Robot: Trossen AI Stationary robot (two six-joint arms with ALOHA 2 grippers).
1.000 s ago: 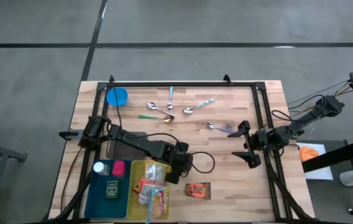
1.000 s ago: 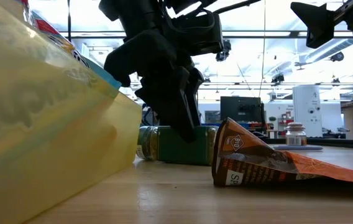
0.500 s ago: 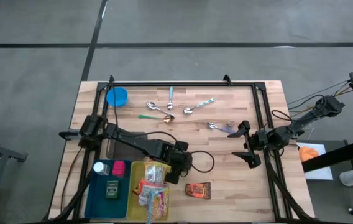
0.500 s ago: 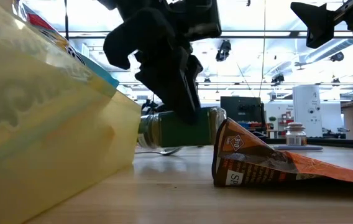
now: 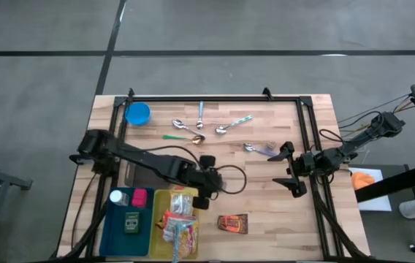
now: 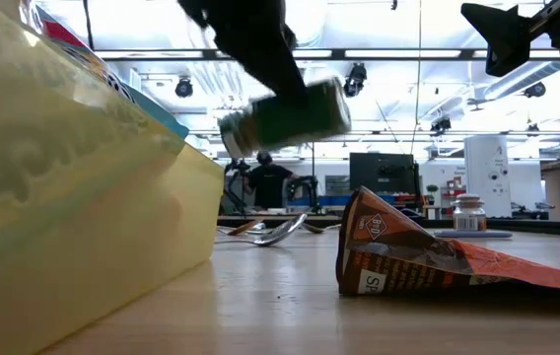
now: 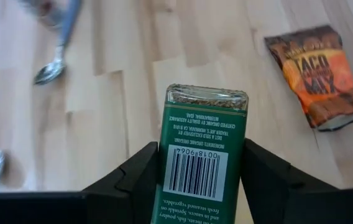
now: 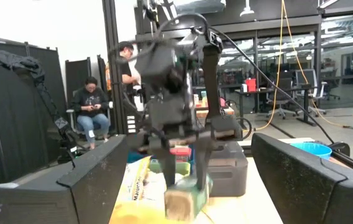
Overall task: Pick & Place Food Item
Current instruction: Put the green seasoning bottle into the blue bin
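My left gripper [image 5: 206, 191] hangs over the table's middle, just beyond the yellow bin [image 5: 174, 223], shut on a green-labelled spice jar [image 7: 202, 155]. In the low view the jar [image 6: 285, 116] floats well above the wood. An orange-brown taco mix packet [image 5: 232, 223] lies flat on the table near the front edge, to the right of the bin. My right gripper [image 5: 289, 169] waits open at the table's right side, raised, with nothing between its fingers. My left gripper pinches the jar's green label by its two opposite sides [image 7: 164, 168] between its two fingers [image 7: 133, 180]. The fingers slant down from the table's left, and the jar's clear end [image 7: 206, 96] sticks out past them. The jar is lifted clear and slightly tilted.
A blue tray [image 5: 109, 226] with small containers sits left of the yellow bin, which holds snack packets. Several spoons [image 5: 200, 131] and a blue bowl [image 5: 137, 113] lie on the far half. A black frame [image 5: 215, 97] borders the table.
My left gripper has risen with the spice jar. The jar lay on the table beside the taco packet a second ago and now hangs clear above it, slightly tilted. The gap between the fingers is unchanged.
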